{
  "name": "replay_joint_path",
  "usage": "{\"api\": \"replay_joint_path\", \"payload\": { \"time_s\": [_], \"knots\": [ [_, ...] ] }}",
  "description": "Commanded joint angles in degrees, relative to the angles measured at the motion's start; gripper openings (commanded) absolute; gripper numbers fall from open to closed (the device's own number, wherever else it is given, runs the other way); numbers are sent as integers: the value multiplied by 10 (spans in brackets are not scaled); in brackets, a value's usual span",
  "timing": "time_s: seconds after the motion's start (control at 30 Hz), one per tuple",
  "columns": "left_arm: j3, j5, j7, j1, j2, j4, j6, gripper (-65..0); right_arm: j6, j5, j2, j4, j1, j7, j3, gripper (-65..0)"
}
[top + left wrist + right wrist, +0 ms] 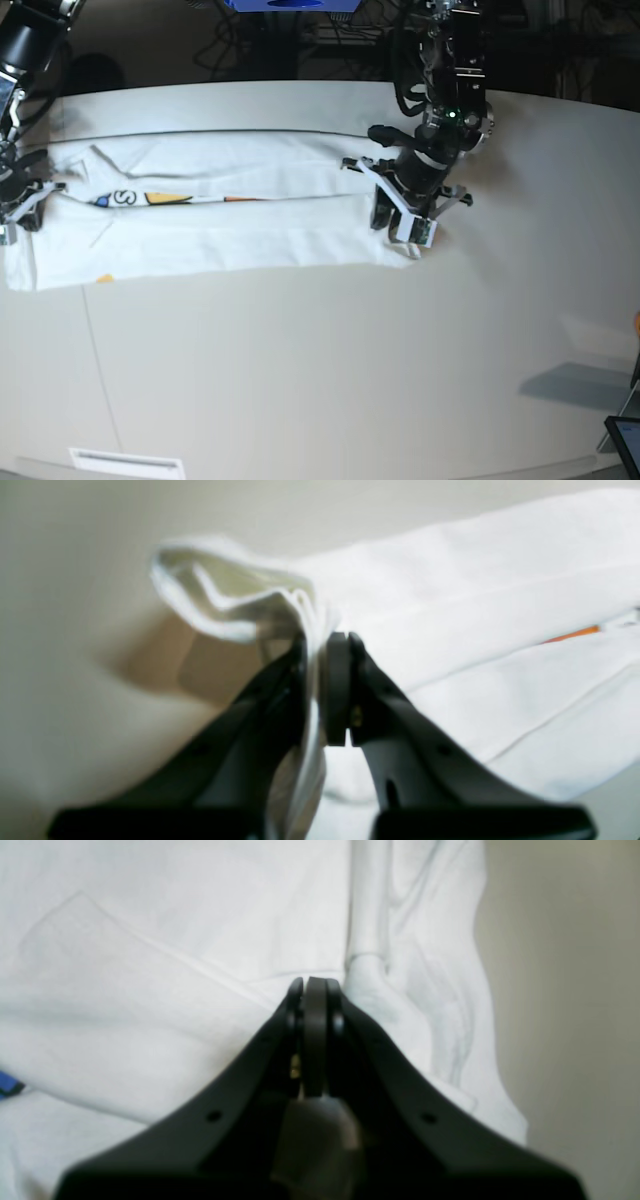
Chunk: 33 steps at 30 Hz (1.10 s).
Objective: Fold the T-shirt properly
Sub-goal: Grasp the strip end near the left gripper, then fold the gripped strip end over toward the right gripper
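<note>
Your left gripper (325, 645) is clamped on the tee (475, 605). From the left wrist, you see a bunched hem of white cloth pinched between the two black fingers (340, 680), with several layers running down through the narrow gap. The cloth just beyond the tips loops up off the table (75, 630) in a loose fold, and a thin orange streak of print shows at the far right of that view.

Your right gripper (315, 985) has its jaws pressed together, pad against pad, with no gap showing. From the right wrist, no cloth can be seen between the pads; the tips sit over or against the tee (150, 990), just beside a crumpled ridge of cloth. Whether they hold a thin layer underneath you cannot tell.

From the base view, the tee (220, 215) lies on the pale table (330, 370) as a long, flat band running left to right, folded lengthwise, with a strip of coloured print showing along the middle seam. Your left gripper (405, 225) is at the band's right end, on the near corner. Your right gripper (22, 205) is at the band's left end, at the edge of the picture.
</note>
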Motion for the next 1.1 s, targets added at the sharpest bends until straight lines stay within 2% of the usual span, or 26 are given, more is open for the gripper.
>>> {"api": "replay_joint_path", "payload": {
  "time_s": [0.0,0.2,0.53,0.73,1.07],
  "knots": [
    [16,0,-13,-4,2,12,4,-650,1,-28,5,-4,-6,-53,-1,-647],
    [101,-1,-13,-24,19,11,51,-650,1,-28,7,-8,-6,-53,-1,-647],
    [172,2,-13,-46,85,1,61,-650,1,-28,7,-8,-6,-53,-1,-647],
    [218,-1,-14,-66,86,-63,61,-650,1,-28,8,-8,-6,-53,-1,-647],
    [218,-3,-18,-93,86,-100,61,-650,1,-28,8,-8,-6,-53,-1,-647]
  ]
}}
